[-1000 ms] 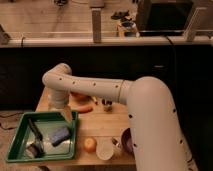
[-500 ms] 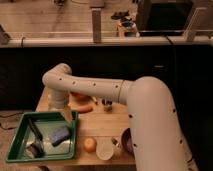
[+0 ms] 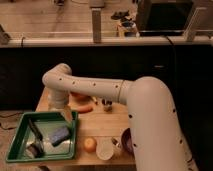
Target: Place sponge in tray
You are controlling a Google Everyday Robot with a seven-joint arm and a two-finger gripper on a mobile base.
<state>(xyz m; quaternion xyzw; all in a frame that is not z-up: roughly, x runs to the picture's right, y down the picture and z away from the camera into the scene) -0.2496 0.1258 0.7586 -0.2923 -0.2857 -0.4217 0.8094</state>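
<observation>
Camera view: sponge (image 3: pixel 59 135) diagonal in tray (image 3: pixel 15 145), gripper (image 3: pixel 65 116) above rim.

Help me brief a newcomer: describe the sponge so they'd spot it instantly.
Find the big green tray at the picture's lower left, with the gripper above its far right corner. Inside, near the right wall, lies the sponge. It is the only blue block there, unlike the dark long-handled utensil beside it.
</observation>
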